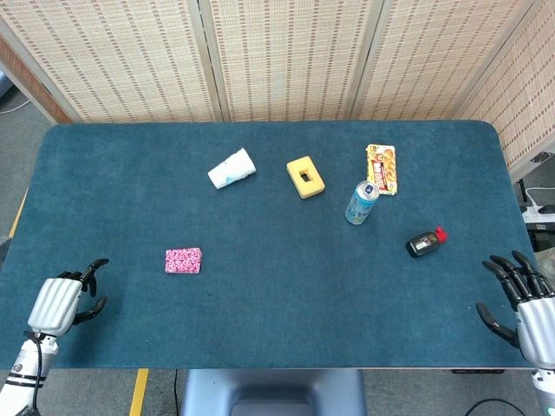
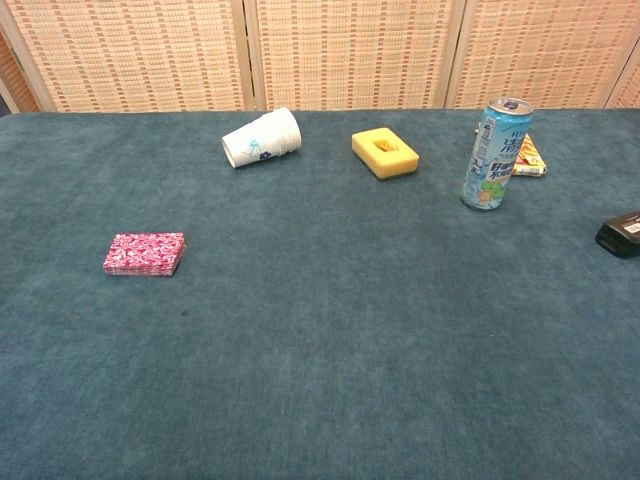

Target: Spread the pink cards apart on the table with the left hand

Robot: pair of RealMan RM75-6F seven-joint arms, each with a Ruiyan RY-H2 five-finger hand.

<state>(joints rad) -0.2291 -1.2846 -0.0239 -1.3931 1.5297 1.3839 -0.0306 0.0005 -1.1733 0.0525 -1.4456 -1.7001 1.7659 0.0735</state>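
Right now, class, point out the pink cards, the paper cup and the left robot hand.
pink cards [image 1: 183, 260], head view, top of the stack.
paper cup [image 1: 231, 168], head view, its side.
left robot hand [image 1: 66, 300], head view, back of the hand.

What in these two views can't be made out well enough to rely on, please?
- Pink cards: one neat stack in both views; their count is too fine to tell.
- Black device: cut off by the chest view's right edge.
- Snack packet: partly hidden behind the can in the chest view.
- Left hand and right hand: absent from the chest view.
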